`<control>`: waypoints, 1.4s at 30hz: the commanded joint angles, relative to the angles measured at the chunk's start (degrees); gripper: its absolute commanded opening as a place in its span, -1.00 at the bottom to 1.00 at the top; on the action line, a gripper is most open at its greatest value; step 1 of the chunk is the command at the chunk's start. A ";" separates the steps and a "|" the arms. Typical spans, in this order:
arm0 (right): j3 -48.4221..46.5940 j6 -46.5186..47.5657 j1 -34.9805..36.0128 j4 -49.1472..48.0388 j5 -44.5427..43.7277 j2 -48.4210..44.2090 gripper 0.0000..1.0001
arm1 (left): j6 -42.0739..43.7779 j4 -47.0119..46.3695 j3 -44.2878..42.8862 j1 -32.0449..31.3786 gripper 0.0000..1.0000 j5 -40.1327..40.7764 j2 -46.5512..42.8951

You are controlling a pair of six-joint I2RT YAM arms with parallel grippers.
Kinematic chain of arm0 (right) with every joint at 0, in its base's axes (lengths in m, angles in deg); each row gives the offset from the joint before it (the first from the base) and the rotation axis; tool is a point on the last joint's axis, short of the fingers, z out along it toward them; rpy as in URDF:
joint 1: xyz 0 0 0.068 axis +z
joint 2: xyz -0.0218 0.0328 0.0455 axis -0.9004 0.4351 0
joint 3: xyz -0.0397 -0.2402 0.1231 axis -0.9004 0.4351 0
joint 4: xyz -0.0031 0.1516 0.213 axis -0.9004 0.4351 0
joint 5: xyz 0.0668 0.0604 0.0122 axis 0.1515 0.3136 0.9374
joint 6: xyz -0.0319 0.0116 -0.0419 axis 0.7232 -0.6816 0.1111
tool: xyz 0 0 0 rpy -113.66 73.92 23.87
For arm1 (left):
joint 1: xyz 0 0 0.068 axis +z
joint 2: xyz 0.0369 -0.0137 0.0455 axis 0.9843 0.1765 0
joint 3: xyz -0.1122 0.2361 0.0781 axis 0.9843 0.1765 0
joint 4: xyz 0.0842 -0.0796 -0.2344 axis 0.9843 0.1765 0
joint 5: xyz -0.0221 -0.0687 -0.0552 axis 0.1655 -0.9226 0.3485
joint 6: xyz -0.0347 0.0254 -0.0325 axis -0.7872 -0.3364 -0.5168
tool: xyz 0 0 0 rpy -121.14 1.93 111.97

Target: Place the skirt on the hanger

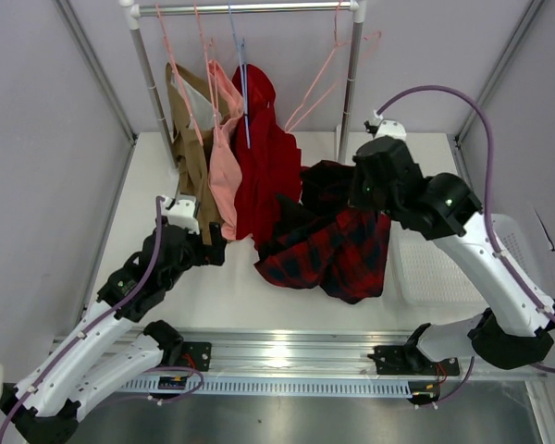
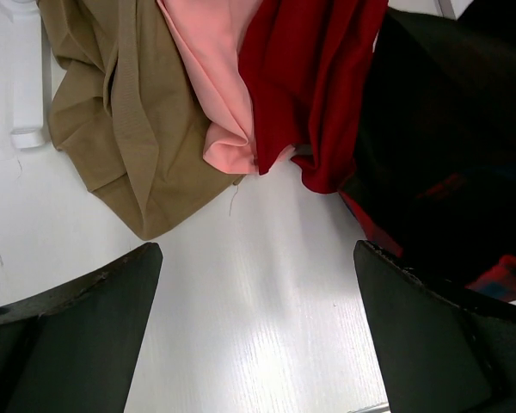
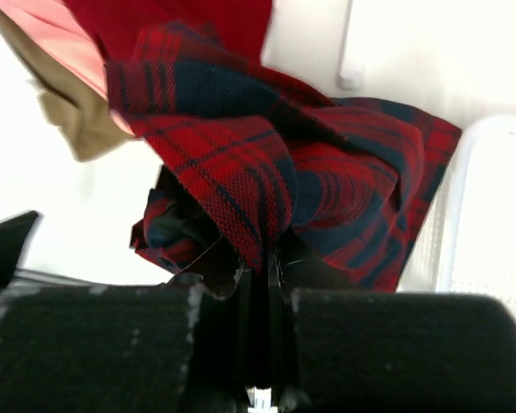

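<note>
Nearest the arm bases, the left gripper [image 1: 202, 246] hovers well above the bare tabletop [image 1: 213, 296], its 2 fingers [image 2: 77, 335] spread wide with nothing between them. It points toward the hems of the hanging clothes and touches none of them.

Just beyond, the skirt [image 1: 338, 250] is half lifted. Its lower folds lie bunched on the tabletop beside a white tray [image 1: 435, 268], while its upper edge rises to the right gripper [image 1: 370, 190]. The right wrist view shows those fingers pressed together on a fold of tartan, with the dark lining drooping below.

Farthest back, a tan garment [image 1: 190, 139], a pink garment [image 1: 224, 157] and a plain red garment [image 1: 268, 157] hang from the rail [image 1: 250, 7], along with a blue hanger [image 1: 245, 83]. The hanger [image 1: 313, 83], pale pink and bare, hangs at the rail's right end, above and behind the skirt.

The step in hand looks like the lift: the skirt is gripped but not yet spread. The next move probably calls for the left gripper to take a 2nd point on the waistband, so the skirt opens out before it meets the hanger.
</note>
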 commanded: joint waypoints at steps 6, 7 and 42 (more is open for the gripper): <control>13.57 -3.60 5.81 -17.25 -5.04 7.53 -1.00 | -0.03 -1.58 -1.76 -0.24 0.99 -4.14 -1.26; 14.82 -3.34 4.59 -19.66 -3.02 8.41 -1.00 | -0.29 -1.76 -1.93 -0.24 0.99 -6.59 -1.35; 38.91 0.88 -22.49 -21.35 15.63 -16.19 0.88 | -13.83 -14.96 -34.34 -48.67 0.99 23.00 67.36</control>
